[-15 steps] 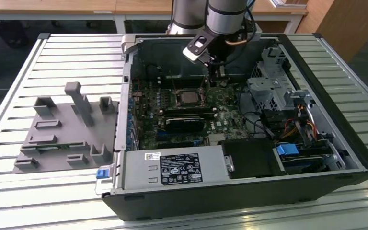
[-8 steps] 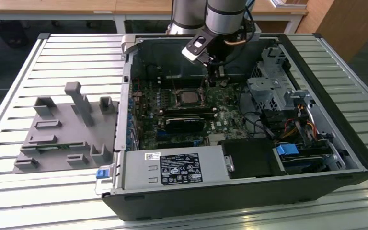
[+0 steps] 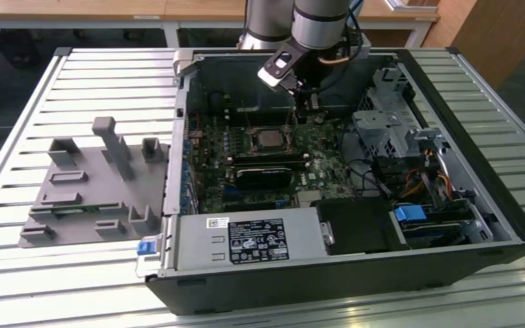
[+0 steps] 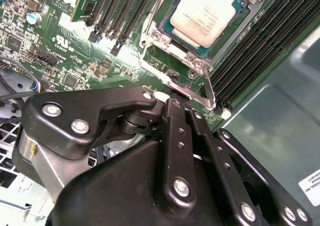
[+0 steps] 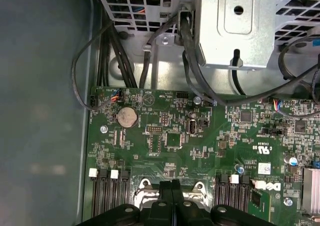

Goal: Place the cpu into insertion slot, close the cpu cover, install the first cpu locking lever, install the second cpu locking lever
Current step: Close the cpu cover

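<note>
Cpu (image 4: 200,17) in insertion slot (image 4: 239,13) — fingers (image 4: 176,136) together

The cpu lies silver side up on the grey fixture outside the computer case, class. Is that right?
Not quite. The cpu does lie silver side up, but not on the grey fixture. The second wrist view shows it sitting within the cut-out of the cpu cover on the green board, which the exterior view places inside the computer case.
</note>
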Controlling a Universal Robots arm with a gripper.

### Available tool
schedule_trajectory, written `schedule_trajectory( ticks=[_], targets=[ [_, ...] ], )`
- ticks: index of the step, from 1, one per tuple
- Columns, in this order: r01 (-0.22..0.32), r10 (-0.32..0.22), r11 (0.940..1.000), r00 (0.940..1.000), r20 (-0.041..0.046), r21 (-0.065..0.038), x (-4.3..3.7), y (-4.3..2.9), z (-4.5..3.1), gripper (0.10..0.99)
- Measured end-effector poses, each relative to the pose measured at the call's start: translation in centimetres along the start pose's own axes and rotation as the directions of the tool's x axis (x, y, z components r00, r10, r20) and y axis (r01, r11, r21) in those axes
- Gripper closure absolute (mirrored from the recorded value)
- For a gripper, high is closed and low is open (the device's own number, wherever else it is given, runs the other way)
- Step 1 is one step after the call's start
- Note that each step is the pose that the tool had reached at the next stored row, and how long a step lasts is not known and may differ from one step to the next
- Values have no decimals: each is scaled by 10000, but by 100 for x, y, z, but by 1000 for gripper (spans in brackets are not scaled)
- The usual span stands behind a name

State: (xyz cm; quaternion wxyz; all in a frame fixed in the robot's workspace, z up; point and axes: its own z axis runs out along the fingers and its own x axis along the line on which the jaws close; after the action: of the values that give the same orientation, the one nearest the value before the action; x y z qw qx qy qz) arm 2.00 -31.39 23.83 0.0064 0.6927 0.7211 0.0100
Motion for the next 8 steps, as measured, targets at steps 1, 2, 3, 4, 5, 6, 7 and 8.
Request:
schedule_trajectory(
  ticks=[1,2,3,4,5,6,7,8],
  targets=[
    [-1,1,10000,10000,0,0,0,-2,0,980],
    [-2,2,10000,10000,0,0,0,-4,0,980],
    [-1,1,10000,10000,0,0,0,-5,0,980],
    [-1,1,10000,10000,0,0,0,-7,0,980],
    [-1,1,10000,10000,0,0,0,-9,0,980],
    [-1,1,10000,10000,0,0,0,-12,0,980],
    [-1,1,10000,10000,0,0,1,-15,0,980],
    [-1,1,10000,10000,0,0,1,-18,0,980]
  ],
)
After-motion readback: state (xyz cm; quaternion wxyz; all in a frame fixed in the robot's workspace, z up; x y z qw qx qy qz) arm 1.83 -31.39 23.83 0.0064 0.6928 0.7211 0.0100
